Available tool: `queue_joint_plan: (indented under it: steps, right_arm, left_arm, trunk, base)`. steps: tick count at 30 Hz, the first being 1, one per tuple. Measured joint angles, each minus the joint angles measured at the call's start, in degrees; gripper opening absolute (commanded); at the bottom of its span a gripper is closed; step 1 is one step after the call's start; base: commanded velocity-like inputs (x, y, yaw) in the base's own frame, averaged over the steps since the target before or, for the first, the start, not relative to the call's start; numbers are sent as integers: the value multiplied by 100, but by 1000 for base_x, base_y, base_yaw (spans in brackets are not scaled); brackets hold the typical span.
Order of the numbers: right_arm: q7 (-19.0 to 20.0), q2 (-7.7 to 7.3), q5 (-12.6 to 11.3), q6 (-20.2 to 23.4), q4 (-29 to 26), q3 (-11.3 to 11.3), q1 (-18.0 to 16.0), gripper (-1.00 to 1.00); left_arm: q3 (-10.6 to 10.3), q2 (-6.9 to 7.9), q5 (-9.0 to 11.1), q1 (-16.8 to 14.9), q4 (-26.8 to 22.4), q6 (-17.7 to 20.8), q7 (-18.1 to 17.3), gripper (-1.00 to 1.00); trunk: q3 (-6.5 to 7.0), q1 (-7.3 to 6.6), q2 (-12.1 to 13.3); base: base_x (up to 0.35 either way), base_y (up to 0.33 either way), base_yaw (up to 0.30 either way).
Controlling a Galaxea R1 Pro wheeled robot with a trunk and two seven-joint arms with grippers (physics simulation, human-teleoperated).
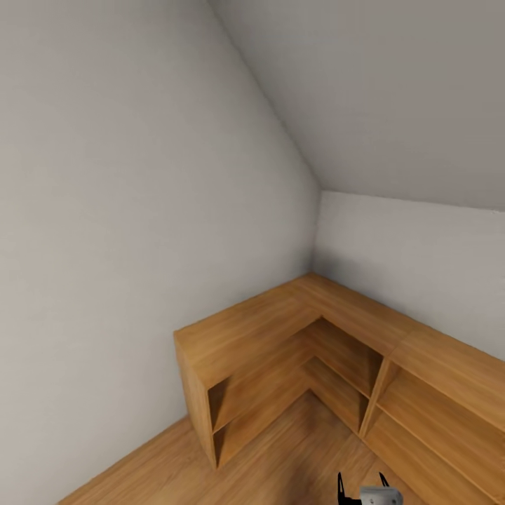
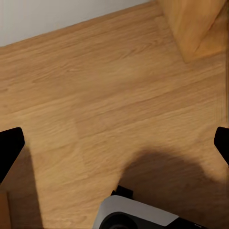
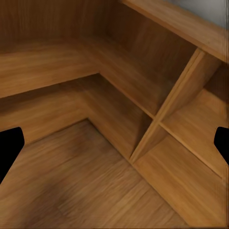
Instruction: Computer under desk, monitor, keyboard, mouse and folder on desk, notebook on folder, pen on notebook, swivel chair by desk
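Note:
The desk, monitor, computer, keyboard, mouse, folder, notebook, pen and swivel chair are all out of view. I face a room corner under a sloped ceiling. At the bottom edge of the head view my right gripper (image 1: 361, 487) is open, its two black fingers pointing up. The right wrist view has that gripper (image 3: 114, 148) open and empty, with dark fingertips (image 3: 9, 148) at the frame edges, facing wooden shelves. My left gripper (image 2: 114, 148) is open and empty above the wood floor (image 2: 95, 95).
A low light-wood L-shaped shelf cabinet (image 1: 280, 330) fills the corner, with open compartments (image 3: 124, 95) facing me. Grey walls (image 1: 105, 245) rise behind it. A corner of the cabinet (image 2: 195, 28) and part of my own white base (image 2: 133, 214) appear over the floor.

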Motion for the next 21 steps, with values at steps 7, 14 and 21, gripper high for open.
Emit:
queue_joint_plan:
  steps: [7, 14, 21]
  right_arm:
    - [0, -2, 2, 0, 0, 0, 0, 100]
    - [0, -6, -1, 0, 0, 0, 0, 100]
    - [-1, -10, -1, 0, 0, 0, 0, 100]
  left_arm:
    - [0, 0, 0, 0, 0, 6, 0, 100]
    - [0, 0, 0, 0, 0, 8, 0, 100]
    - [0, 0, 0, 0, 0, 9, 0, 100]
  trunk:
    - [43, 0, 0]
    - [87, 0, 0]
    - [130, 0, 0]
  base:
    - [7, 0, -195]
    - [1, 0, -196]
    - [0, 0, -201]
